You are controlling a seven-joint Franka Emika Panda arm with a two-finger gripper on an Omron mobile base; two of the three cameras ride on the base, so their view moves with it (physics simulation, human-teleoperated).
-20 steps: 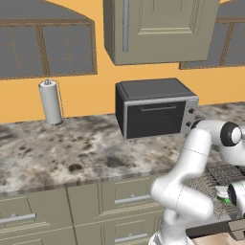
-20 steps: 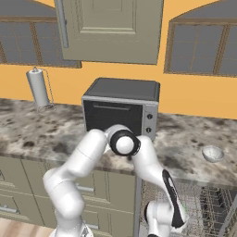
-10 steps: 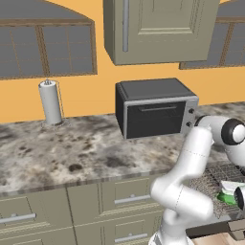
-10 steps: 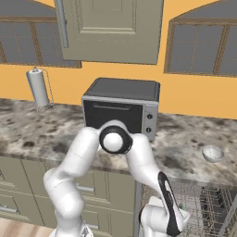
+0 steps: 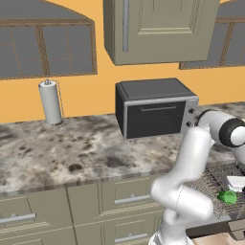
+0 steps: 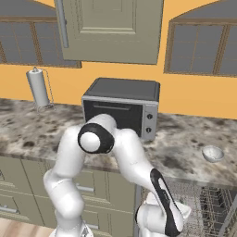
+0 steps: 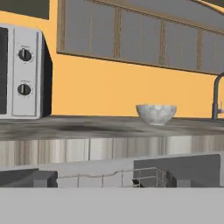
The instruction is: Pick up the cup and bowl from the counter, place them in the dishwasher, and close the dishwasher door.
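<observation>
Mottled grey-brown stone counter (image 6: 194,148) running under orange wall, speckled white bowl (image 6: 213,153) sitting on it right of black-and-silver toaster oven (image 6: 122,109), green cup (image 5: 227,196) lying in dishwasher's grey wire rack (image 5: 215,179), gripper opening impossible to tell.

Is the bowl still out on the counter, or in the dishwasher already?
Out. The bowl sits upright on the counter, right of the toaster oven, above the rack.

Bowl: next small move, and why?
Probably rise and advance toward the bowl. It sits on the counter right of the toaster oven, while a green cup already lies in the dishwasher rack. The hand view looks from just above counter height.
</observation>
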